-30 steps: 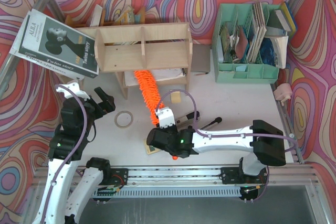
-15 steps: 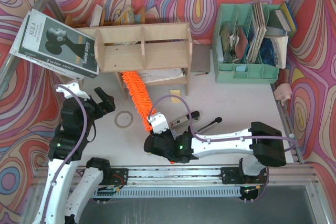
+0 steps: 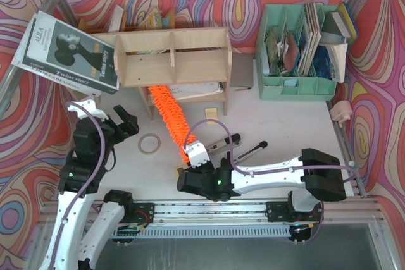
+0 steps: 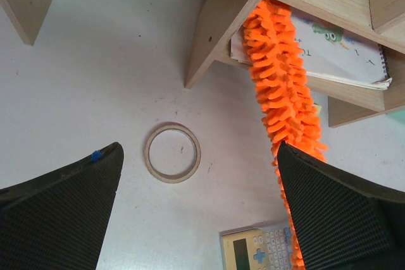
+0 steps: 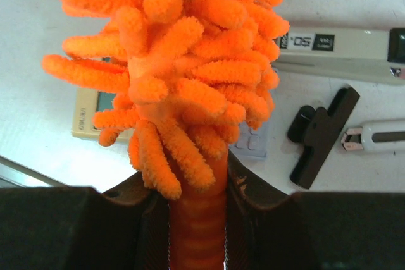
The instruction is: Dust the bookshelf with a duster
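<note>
Clamped with the right fingers (image 5: 253, 203) on the ribbed orange plastic handle of the duster (image 3: 169, 113). Slants as a fluffy, nubby microfibre brush up the white surface (image 3: 278, 118) into the lower tier of the light plywood bookshelf (image 3: 172, 55), tip hidden under its board. Spread wide over a flat ring (image 4: 147, 154) with the 2 black textured left fingers (image 4: 63, 213), gripping nothing.

blk/white arms (image 3: 272, 172) w/ purple cables (image 3: 212, 121)

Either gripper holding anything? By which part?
Right gripper grips the duster by its orange handle, just below the fluff. Left gripper is open, empty.
</note>
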Available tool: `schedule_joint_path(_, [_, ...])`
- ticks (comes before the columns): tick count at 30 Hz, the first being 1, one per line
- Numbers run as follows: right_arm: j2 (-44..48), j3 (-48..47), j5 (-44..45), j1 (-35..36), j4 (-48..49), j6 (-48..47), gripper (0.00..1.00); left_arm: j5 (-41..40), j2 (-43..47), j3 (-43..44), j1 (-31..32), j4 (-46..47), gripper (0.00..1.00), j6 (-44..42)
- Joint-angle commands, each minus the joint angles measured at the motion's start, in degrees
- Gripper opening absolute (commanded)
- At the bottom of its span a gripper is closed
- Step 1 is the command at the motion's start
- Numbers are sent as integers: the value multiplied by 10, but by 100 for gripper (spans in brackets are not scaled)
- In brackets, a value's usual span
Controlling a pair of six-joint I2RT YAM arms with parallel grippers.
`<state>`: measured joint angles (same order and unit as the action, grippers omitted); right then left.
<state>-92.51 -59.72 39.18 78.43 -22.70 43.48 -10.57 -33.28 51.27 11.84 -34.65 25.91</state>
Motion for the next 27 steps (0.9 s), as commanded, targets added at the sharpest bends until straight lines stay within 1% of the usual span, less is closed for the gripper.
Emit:
schedule_joint_path(1, [29, 12, 47, 4, -74, 72, 0, -5, 2, -7, -5, -3, 98, 1])
schedule_joint_path(3, [37, 13, 75, 4, -135, 137, 0, -6, 3, -7, -5, -4, 99, 1])
schedule_joint_path(5, [46, 12, 101, 4, -206, 223, 0, -6, 3, -7, -5, -3, 99, 1])
schedule_joint_path(8, [55, 11, 121, 4, -301, 329, 0, -4, 2, -7, -5, -2, 99, 1])
schedule_joint_path(10, [55, 9, 125, 4, -329, 355, 0, -2, 0, -7, -5, -1, 98, 1])
schedule_joint_path(12, [50, 4, 125, 4, -333, 354, 0, -1, -1, -7, -5, -1, 99, 1])
schedule_joint_path(13, [48, 2, 124, 4, -322, 341, 0, -2, -1, -7, -5, -2, 99, 1])
schedule_joint_path(15, [48, 2, 115, 4, -259, 267, 0, -2, 0, -6, -5, -2, 99, 1])
schedule_joint_path(18, [56, 17, 74, 4, -106, 95, 0, -4, 2, -7, -5, -2, 99, 2])
schedule_joint_path(20, [59, 25, 34, 5, -14, 9, 0, -5, 2, -7, -5, -3, 98, 1])
schedule_joint_path(23, [51, 22, 10, 13, 41, -39, 0, -6, 3, -6, -5, -3, 98, 1])
schedule_joint_path(27, [48, 21, 15, 22, 25, -47, 0, -7, 4, -6, -5, -3, 99, 1])
